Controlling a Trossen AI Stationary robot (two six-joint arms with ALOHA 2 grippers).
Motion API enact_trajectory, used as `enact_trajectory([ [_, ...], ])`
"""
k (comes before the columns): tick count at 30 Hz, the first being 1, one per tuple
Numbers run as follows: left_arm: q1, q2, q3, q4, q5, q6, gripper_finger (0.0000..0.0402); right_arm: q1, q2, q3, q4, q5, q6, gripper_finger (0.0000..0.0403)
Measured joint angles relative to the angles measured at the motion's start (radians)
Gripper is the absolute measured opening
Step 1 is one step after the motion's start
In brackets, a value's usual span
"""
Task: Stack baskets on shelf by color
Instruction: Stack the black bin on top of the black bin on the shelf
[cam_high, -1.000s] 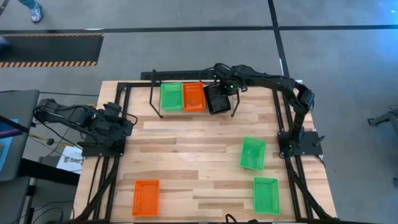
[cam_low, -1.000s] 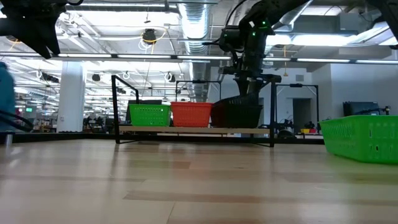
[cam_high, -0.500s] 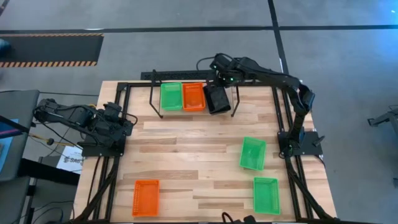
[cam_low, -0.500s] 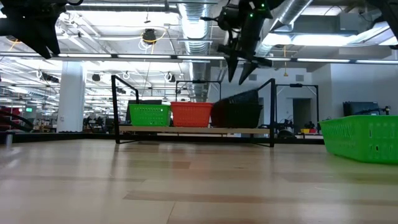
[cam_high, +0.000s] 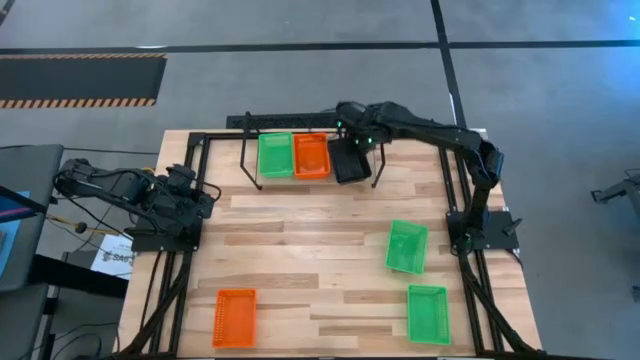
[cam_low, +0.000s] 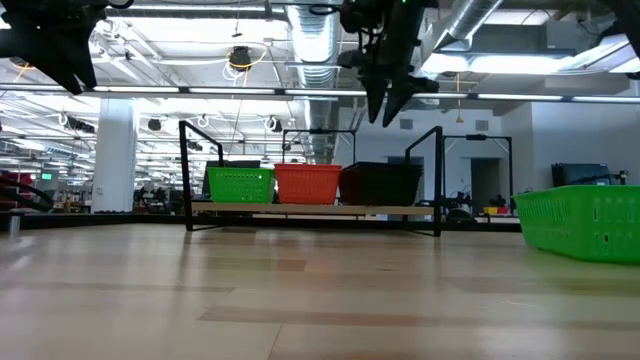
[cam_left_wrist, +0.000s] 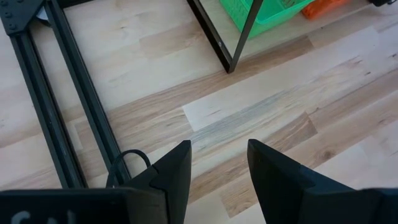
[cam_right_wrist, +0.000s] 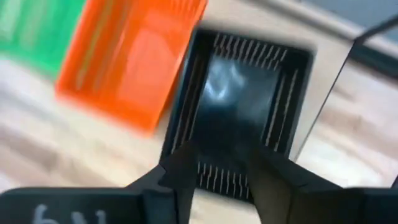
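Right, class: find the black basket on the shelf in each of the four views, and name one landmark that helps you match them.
High view: black basket, right end of the shelf.
Low view: black basket, rightmost of three on the shelf.
Left wrist view: not in it.
Right wrist view: black basket, centre, beyond the right tool.
Shared landmark: the orange basket beside it.

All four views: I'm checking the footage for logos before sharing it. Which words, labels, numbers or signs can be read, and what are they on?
None can be read in full.
White sheet beside the table's left edge, high view: dark print, too small to read.
Left gripper body, left wrist view: pale marks cut off at the picture's edge, unreadable.
Right gripper body, right wrist view: pale marks, cut off and blurred.
Baskets, shelf and table show no lettering.
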Motion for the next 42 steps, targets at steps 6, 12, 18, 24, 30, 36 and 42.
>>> enact_trajectory([
  [6,0.000,0.000,0.000,0.000,0.000,0.000,0.0144,0.141,0.000,-0.004,-0.129,-0.001,-0.038,0.0068],
  [12,0.000,0.000,0.000,0.000,-0.003,0.000,0.0144,0.229,0.002,-0.067,-0.069,0.003,-0.073,0.0013],
  [18,0.000,0.000,0.000,0.000,-0.003,0.000,0.0144,0.240,0.002,-0.169,0.050,0.003,-0.075,0.0006],
  [24,0.000,0.000,0.000,0.000,-0.002,0.000,0.0144,0.231,0.003,-0.243,0.128,-0.012,-0.089,0.0003],
  [30,0.000,0.000,0.000,0.000,-0.002,0.000,0.0144,0.225,0.003,-0.244,0.178,-0.013,-0.105,0.0002],
  [36,0.000,0.000,0.000,0.000,-0.003,0.000,0.0144,0.211,0.003,-0.243,0.253,-0.013,-0.130,0.0001],
  [42,0.000,0.000,0.000,0.000,-0.004,0.000,0.0144,0.221,0.003,-0.243,0.259,-0.013,-0.190,0.0001],
])
